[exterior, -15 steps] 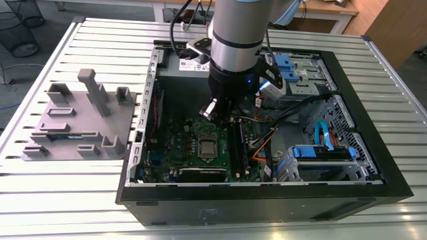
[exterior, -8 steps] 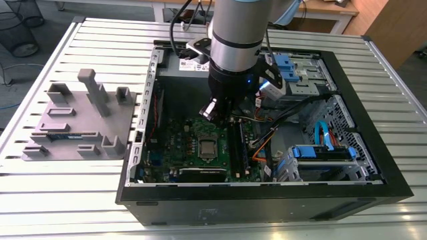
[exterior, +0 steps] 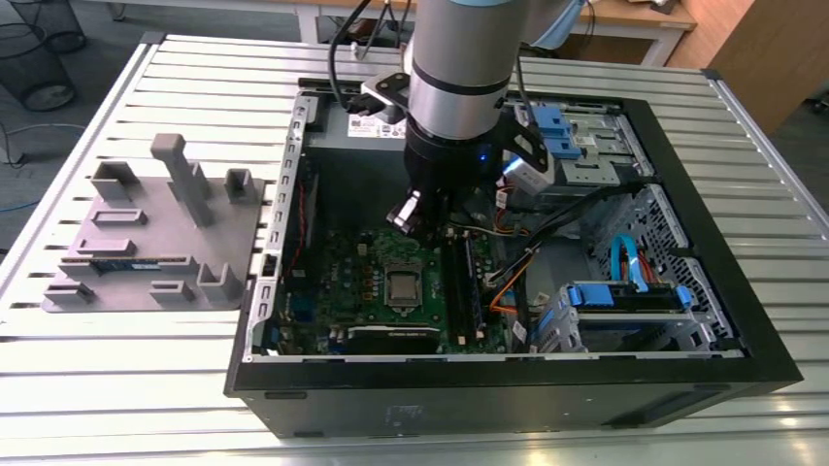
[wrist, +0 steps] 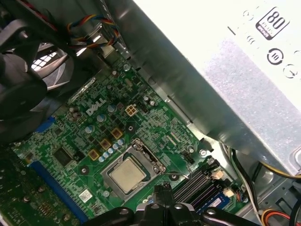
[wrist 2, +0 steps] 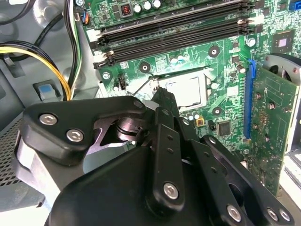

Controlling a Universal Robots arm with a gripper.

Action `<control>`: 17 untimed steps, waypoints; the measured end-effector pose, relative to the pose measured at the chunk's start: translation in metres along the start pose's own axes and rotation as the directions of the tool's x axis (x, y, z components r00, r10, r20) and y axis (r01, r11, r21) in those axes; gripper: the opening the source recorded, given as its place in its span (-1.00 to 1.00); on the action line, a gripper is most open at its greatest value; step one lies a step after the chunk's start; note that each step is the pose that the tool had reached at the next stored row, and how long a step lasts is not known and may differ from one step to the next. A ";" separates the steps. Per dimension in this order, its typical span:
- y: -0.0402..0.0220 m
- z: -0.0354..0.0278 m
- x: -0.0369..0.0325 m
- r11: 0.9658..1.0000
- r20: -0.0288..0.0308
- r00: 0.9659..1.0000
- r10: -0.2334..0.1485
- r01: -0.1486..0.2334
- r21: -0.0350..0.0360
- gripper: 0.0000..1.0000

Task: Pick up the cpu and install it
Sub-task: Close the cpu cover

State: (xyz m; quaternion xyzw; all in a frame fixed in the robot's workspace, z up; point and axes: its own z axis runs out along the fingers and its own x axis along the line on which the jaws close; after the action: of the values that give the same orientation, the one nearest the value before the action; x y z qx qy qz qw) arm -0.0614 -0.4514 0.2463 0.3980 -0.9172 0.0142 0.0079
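The cpu point(exterior: 404, 286) lies flat in the socket in the middle of the green motherboard point(exterior: 349, 257), inside the open computer case. Its silver top faces up in both wrist views point(wrist 2: 187, 89) point(wrist: 126, 173), with the metal socket frame point(wrist: 143, 153) around it. My gripper point(exterior: 412, 221) hangs above the board, a little behind the socket as the exterior view shows it. The fingertips point(wrist 2: 163, 98) point(wrist: 162, 189) are pressed together with nothing between them, just short of the cpu and above it.
Black memory slots point(wrist 2: 174, 35) run beside the socket. A card point(wrist 2: 270, 117) stands past the blue slot. Cables point(wrist 2: 47, 61) and the power supply point(wrist: 244, 80) line the case walls. Left of the case in the exterior view, a grey fixture point(exterior: 143, 243) holds a green memory stick point(exterior: 123, 263).
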 end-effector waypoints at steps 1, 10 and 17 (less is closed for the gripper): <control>0.0000 0.0000 0.0000 1.000 0.000 1.000 0.000 0.000 0.000 -0.79; 0.0059 0.0015 0.0055 1.000 0.006 1.000 0.000 0.000 0.006 -0.79; 0.0123 0.0087 0.0112 1.000 0.010 1.000 0.000 0.000 0.010 -0.79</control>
State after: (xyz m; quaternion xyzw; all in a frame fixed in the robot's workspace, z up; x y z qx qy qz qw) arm -0.0781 -0.4514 0.2377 0.3980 -0.9172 0.0170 0.0011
